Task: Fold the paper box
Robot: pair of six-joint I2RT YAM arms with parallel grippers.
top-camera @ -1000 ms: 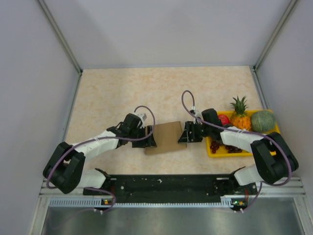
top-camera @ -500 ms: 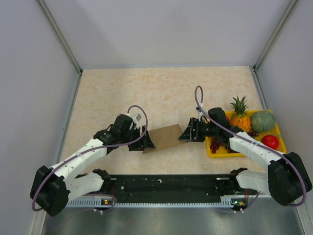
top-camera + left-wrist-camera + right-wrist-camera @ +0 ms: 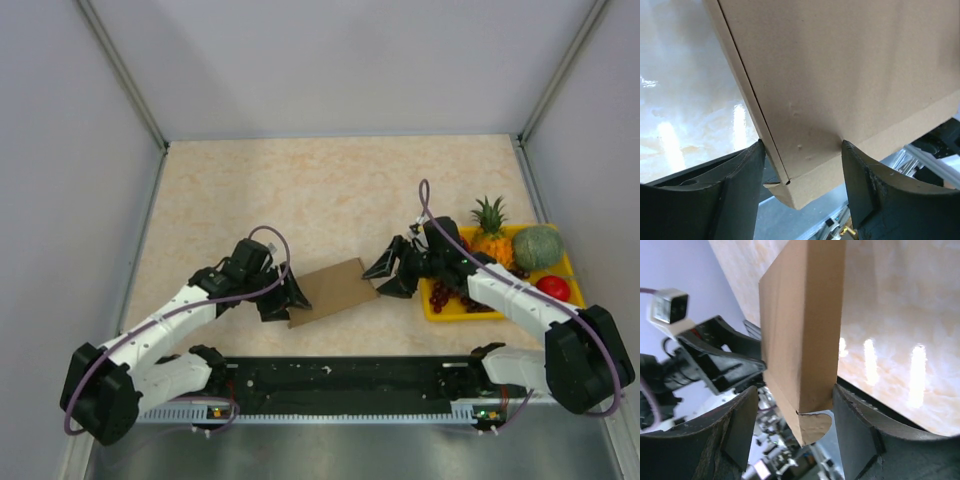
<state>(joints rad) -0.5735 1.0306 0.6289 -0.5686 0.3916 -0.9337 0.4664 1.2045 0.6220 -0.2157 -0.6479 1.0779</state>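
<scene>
The paper box (image 3: 332,288) is a flat brown cardboard box, slanted between my two grippers near the table's front middle. My left gripper (image 3: 288,298) is at its lower left end. In the left wrist view the box (image 3: 840,75) has a corner wedged between both fingers, and the gripper (image 3: 801,145) is shut on it. My right gripper (image 3: 385,272) holds the upper right end. In the right wrist view the narrow side of the box (image 3: 800,340) sits in that gripper (image 3: 796,390), a rounded tab sticking out below.
A yellow tray (image 3: 470,316) at the right holds a pineapple (image 3: 490,235), a green melon (image 3: 538,246), a red fruit (image 3: 552,287) and dark grapes (image 3: 440,297). The black base rail (image 3: 340,378) runs along the near edge. Grey walls enclose the table.
Both grippers shifted and the box turned from nearly square-on to slanted, its left end nearer the front. The left jaws narrowed onto the box. The right arm's elbow swung out.
</scene>
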